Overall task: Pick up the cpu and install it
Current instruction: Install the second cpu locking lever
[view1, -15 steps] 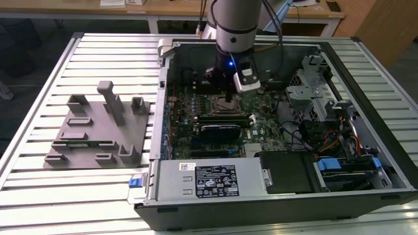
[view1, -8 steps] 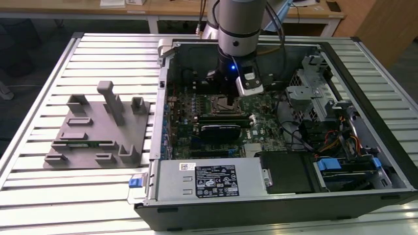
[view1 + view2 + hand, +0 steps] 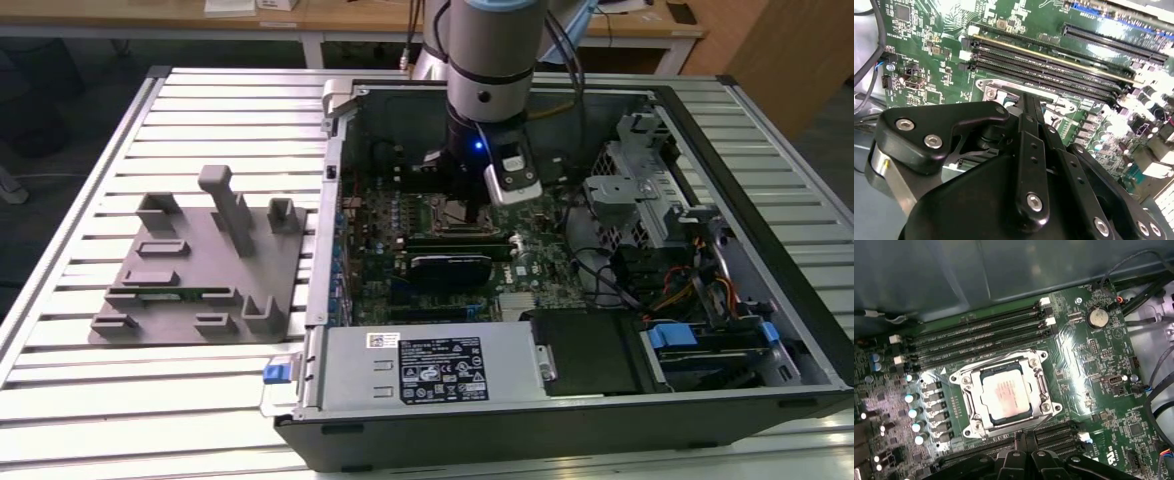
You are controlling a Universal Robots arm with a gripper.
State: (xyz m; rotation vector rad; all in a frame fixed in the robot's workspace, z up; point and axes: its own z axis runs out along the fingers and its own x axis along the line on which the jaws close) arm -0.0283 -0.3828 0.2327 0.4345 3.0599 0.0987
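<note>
One cpu (image 3: 1005, 397) in socket (image 3: 974, 415)

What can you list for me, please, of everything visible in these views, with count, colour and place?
cpu: one, silvery top, lying in the socket frame in the first wrist view.
socket frame: one, silver metal, around the cpu, mid motherboard.
motherboard: one, green, on the floor of the open computer case.
memory slots: several, black, in rows beside the socket frame.
coin cell battery: one, silver, near a board corner.
computer case: one, black and grey, open, on the slatted table.
power supply: one, grey, at the case's near edge.
fixture block: one, grey, on the table at the exterior view's left.
slatted table: one, silver.
hand: one, black, just above the board beside the socket frame.
</note>
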